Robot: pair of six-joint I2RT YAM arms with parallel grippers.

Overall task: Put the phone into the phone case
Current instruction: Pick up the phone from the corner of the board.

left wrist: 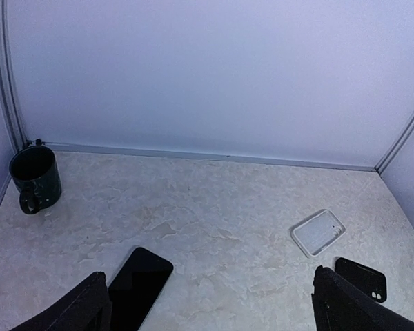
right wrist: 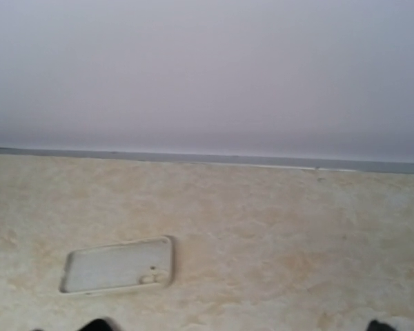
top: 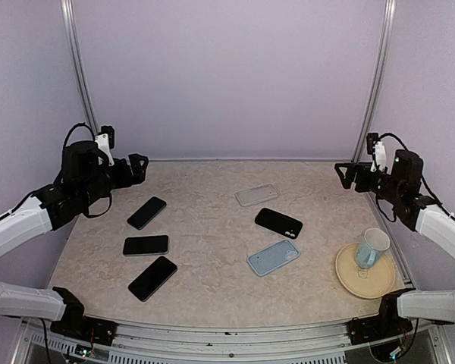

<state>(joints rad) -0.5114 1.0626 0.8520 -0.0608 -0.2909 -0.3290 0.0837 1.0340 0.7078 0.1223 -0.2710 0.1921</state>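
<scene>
Three black phones lie screen up on the left of the table: one (top: 146,213) at the back, one (top: 145,245) in the middle and one (top: 152,278) at the front. A clear white phone case (top: 256,195) lies open side up near the centre back. A black case (top: 278,222) and a light blue case (top: 273,258) lie in front of it. My left gripper (top: 136,168) hovers open above the back left, empty; its view shows the back phone (left wrist: 139,286) and the white case (left wrist: 319,232). My right gripper (top: 343,173) hovers open at the back right, looking at the white case (right wrist: 117,265).
A pale mug (top: 371,248) stands on a beige plate (top: 347,274) at the front right. A dark mug (left wrist: 36,177) sits in the back left corner. Lilac walls close the table at the back and on both sides.
</scene>
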